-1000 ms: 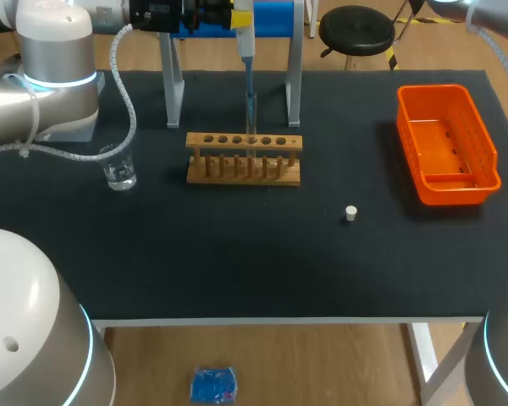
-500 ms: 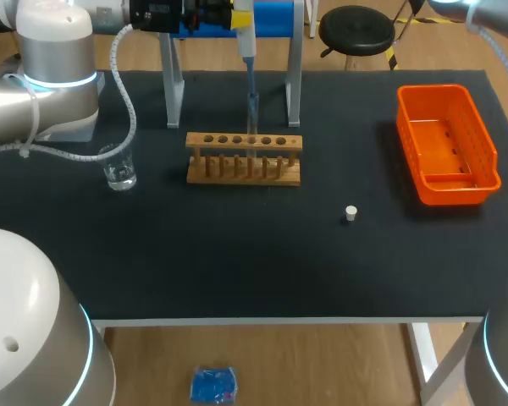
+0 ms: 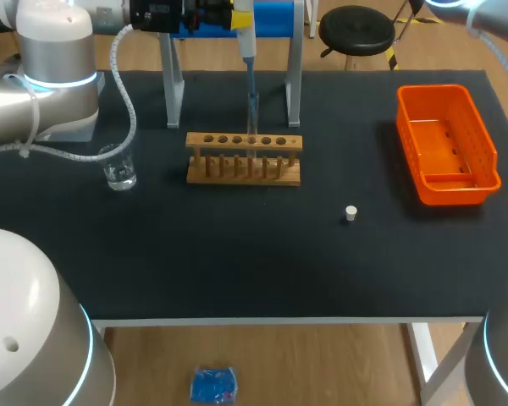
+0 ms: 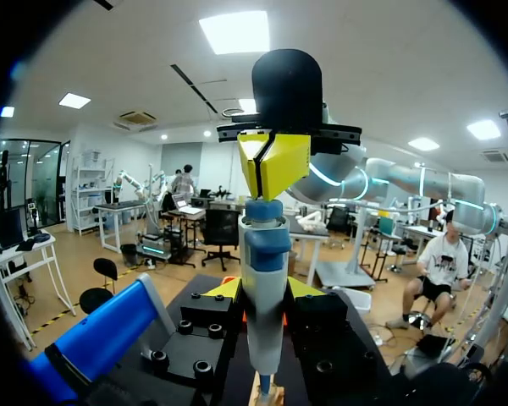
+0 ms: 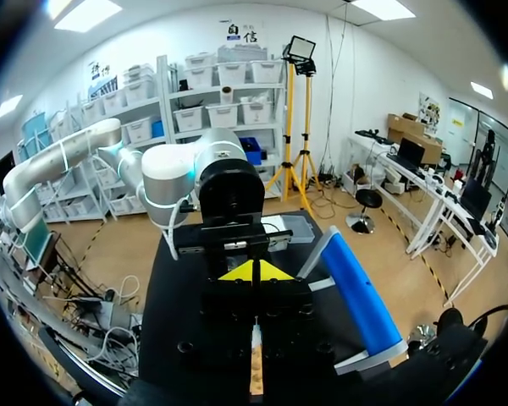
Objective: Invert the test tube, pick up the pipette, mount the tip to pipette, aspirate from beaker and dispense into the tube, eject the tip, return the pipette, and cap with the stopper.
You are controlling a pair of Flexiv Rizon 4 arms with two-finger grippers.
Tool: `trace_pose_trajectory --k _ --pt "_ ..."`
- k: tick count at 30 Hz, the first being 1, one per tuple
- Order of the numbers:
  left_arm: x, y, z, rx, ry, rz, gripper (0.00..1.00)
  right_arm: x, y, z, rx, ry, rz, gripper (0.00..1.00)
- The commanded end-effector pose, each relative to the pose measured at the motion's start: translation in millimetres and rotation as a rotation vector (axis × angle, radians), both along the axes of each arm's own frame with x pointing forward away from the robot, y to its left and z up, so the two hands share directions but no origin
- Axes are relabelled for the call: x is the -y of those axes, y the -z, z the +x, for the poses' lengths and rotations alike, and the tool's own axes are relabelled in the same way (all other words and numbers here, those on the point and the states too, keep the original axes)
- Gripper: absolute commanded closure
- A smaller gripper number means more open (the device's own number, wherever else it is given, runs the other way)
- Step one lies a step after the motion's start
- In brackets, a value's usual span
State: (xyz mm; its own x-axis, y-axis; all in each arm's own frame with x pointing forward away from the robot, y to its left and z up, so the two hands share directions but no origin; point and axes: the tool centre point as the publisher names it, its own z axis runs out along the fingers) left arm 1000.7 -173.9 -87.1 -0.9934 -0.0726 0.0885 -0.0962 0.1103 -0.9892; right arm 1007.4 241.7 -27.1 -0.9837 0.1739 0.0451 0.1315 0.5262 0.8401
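My left gripper [image 3: 240, 19] is shut on the pipette [image 3: 245, 46] and holds it upright over the wooden rack [image 3: 244, 158]. The pipette's tip reaches down into the clear test tube [image 3: 252, 114] standing in the rack. In the left wrist view the pipette [image 4: 263, 321] sits between my left gripper's [image 4: 262, 292] yellow tips. My right gripper [image 4: 273, 165] is shut, with its tips meeting the pipette's blue top. In the right wrist view the right gripper [image 5: 254, 271] is above the rack [image 5: 256, 376]. The beaker [image 3: 118, 167] stands left of the rack. The white stopper [image 3: 350, 213] lies to its right.
An orange bin [image 3: 445, 144] stands at the table's right side. The pipette stand [image 3: 293, 68], two metal posts with a blue bar, is just behind the rack. My left arm reaches over the table at the back left, close to the beaker.
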Motion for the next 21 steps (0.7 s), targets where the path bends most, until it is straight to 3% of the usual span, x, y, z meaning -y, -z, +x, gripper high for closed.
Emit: trace_pose_trajectory --k 1,10,13,21 --pt "-0.3 -1.5 0.7 0.000 -0.001 0.001 1.00 2.6 8.1 -2.6 -0.004 0.000 -0.003 1.00" --pt "-0.3 -1.5 0.7 0.000 -0.001 0.001 1.00 3.9 -0.5 -1.8 0.012 0.000 0.001 1.00" --pt "-0.3 -1.5 0.7 0.000 -0.001 0.001 1.00 5.2 -8.4 -1.3 0.029 0.004 0.007 0.00" --pt "-0.3 -1.5 0.7 0.000 -0.001 0.001 1.00 18.2 -30.3 -8.5 0.070 0.001 0.033 0.00"
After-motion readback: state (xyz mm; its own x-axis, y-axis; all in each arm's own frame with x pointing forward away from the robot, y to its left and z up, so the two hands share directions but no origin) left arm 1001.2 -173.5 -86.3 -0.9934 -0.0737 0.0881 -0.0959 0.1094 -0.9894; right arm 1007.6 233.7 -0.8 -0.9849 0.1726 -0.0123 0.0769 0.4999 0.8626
